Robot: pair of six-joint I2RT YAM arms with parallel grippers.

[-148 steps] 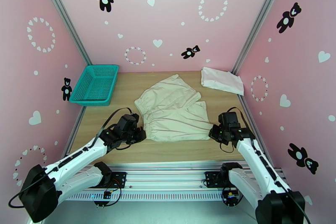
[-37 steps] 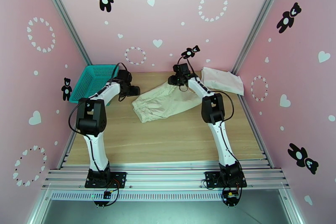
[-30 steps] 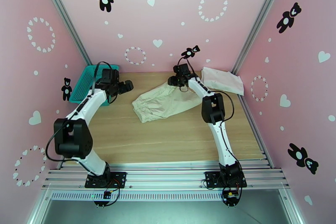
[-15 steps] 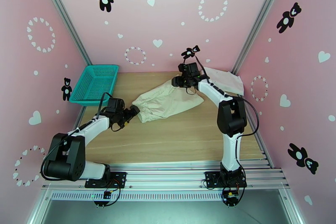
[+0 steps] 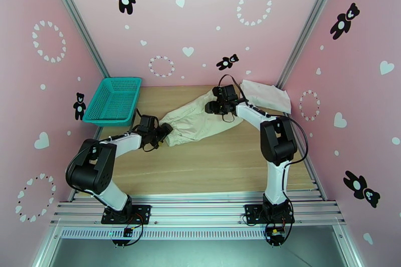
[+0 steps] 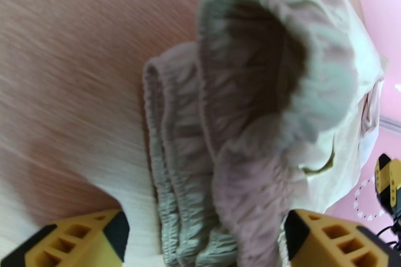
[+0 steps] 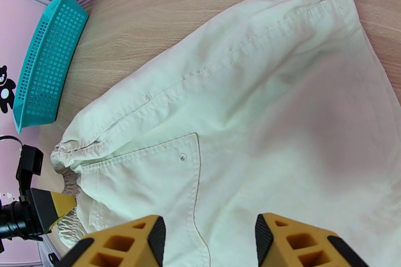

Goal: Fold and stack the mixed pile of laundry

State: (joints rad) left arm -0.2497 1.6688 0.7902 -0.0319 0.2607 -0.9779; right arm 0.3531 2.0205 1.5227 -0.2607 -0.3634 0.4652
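Now a cream-beige garment lies across the worktop
Spread left claw straddles its gathered hem, likely to pinch; right claw hovers spread

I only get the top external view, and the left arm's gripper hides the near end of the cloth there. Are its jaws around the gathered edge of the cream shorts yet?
Observer: In the left wrist view the left gripper is open. Its fingers stand either side of the gathered elastic edge of the cream shorts.
Operator: And the right one?
Observer: The right gripper is open as well, over flat fabric, and no fold shows pinched in it.
Operator: Which face of the shorts is up?
Observer: The face with a patch pocket and a small rivet is up, close to the right gripper.
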